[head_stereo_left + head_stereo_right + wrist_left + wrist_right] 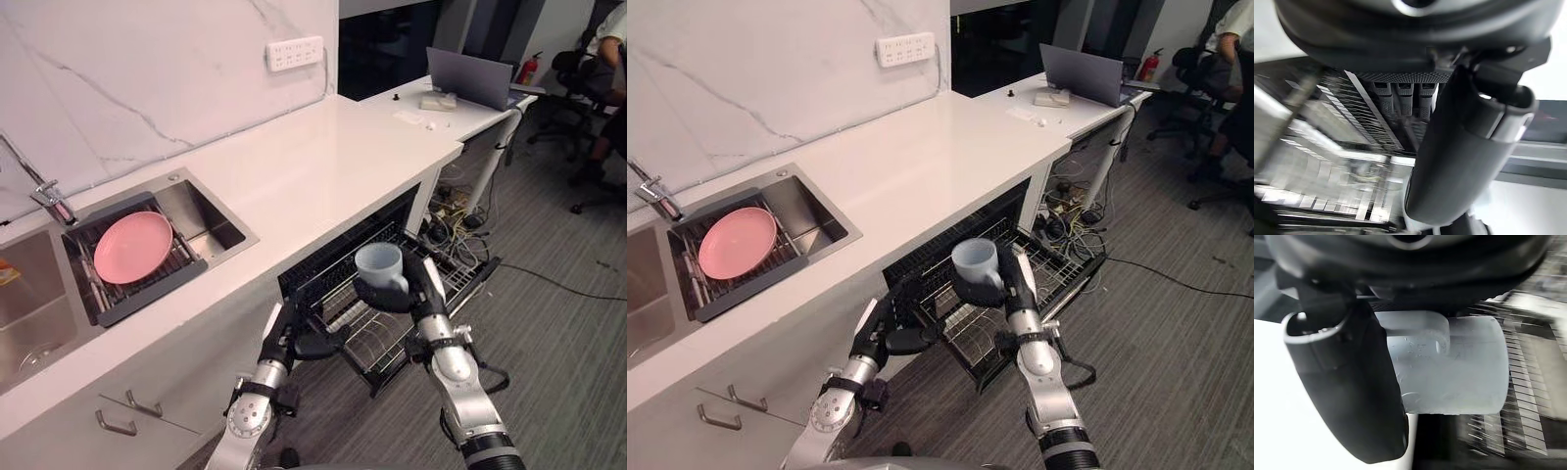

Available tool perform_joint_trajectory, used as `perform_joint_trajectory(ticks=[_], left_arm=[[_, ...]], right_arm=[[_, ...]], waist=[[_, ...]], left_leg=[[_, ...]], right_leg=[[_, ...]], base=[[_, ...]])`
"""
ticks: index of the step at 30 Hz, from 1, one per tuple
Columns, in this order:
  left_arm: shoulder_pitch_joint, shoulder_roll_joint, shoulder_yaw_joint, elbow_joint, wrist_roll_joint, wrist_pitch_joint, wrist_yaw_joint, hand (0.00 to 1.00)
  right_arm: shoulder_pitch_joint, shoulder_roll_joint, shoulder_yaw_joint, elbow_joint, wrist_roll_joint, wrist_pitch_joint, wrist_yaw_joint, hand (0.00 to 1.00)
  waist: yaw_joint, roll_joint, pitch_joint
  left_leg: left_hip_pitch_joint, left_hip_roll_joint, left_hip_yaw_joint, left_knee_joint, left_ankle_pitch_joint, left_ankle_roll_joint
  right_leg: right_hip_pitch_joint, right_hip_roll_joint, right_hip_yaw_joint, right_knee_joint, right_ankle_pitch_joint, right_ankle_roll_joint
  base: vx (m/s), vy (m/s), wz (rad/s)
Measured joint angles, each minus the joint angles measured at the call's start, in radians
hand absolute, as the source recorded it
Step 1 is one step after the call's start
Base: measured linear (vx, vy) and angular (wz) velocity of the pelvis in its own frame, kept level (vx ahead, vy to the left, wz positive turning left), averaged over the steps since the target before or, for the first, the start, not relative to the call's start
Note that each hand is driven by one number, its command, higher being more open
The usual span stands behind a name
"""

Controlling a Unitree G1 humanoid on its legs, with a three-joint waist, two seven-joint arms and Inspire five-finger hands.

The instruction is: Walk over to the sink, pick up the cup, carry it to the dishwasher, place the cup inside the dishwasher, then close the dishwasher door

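Pink plate (132,247), laptop (470,78), wall socket (294,53)

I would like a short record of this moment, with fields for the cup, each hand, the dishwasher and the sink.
cup: upright, held over the dishwasher rack
right hand: curled round the cup from below
left hand: low, near the dishwasher rack's front edge, no cup in it
dishwasher rack: pulled out from under the counter
sink: pink plate lying inside

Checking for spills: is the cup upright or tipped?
Upright: the cup has its open mouth facing up, the right hand curled round it above the dishwasher rack.
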Motion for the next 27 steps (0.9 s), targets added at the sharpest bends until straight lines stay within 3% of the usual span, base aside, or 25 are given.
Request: perform_joint_trajectory(ticks=[6, 13, 14, 19, 27], left_arm=[[0.035, 0.02, 0.111, 0.028, -0.002, 0.008, -0.009, 0.9], [-0.038, 0.038, 0.189, 0.136, -0.042, 0.007, 0.024, 0.9], [-0.052, 0.04, 0.196, 0.153, -0.048, 0.008, 0.034, 0.9], [-0.082, 0.044, 0.228, 0.171, -0.07, 0.007, 0.079, 0.9], [-0.123, 0.026, 0.243, 0.173, -0.078, -0.006, 0.115, 0.9]], right_arm=[[-0.078, -0.064, -0.009, 0.182, 0.0, 0.039, -0.007, 0.3], [-0.358, -0.121, -0.06, 0.353, 0.0, 0.044, -0.081, 0.3], [-0.406, -0.131, -0.071, 0.392, 0.0, 0.045, -0.09, 0.9], [-0.525, -0.15, -0.115, 0.467, 0.001, 0.073, -0.147, 0.9], [-0.554, -0.14, -0.121, 0.444, 0.047, 0.083, -0.186, 0.9]], waist=[[0.04, 0.002, 0.112], [0.075, 0.008, 0.262], [0.078, 0.011, 0.283], [0.106, 0.013, 0.336], [0.11, 0.003, 0.365]], left_leg=[[-0.082, -0.006, -0.056, 0.006, 0.043, 0.001], [-0.186, -0.025, -0.103, 0.027, 0.068, -0.009], [-0.206, -0.027, -0.1, 0.032, 0.07, -0.008], [-0.271, -0.037, -0.068, 0.032, 0.09, 0.0], [-0.289, -0.036, -0.059, 0.034, 0.097, -0.003]], right_leg=[[-0.073, -0.009, -0.064, 0.064, -0.02, -0.006], [-0.22, -0.059, -0.12, 0.26, -0.092, -0.013], [-0.242, -0.069, -0.129, 0.286, -0.101, -0.013], [-0.345, -0.112, -0.135, 0.397, -0.148, -0.017], [-0.375, -0.118, -0.129, 0.421, -0.174, -0.024]], base=[[-0.02, -0.008, 0.31], [-0.11, 0.008, 0.31], [-0.1, 0.002, 0.31], [-0.05, -0.012, 0.14], [0.04, -0.057, -0.01]])
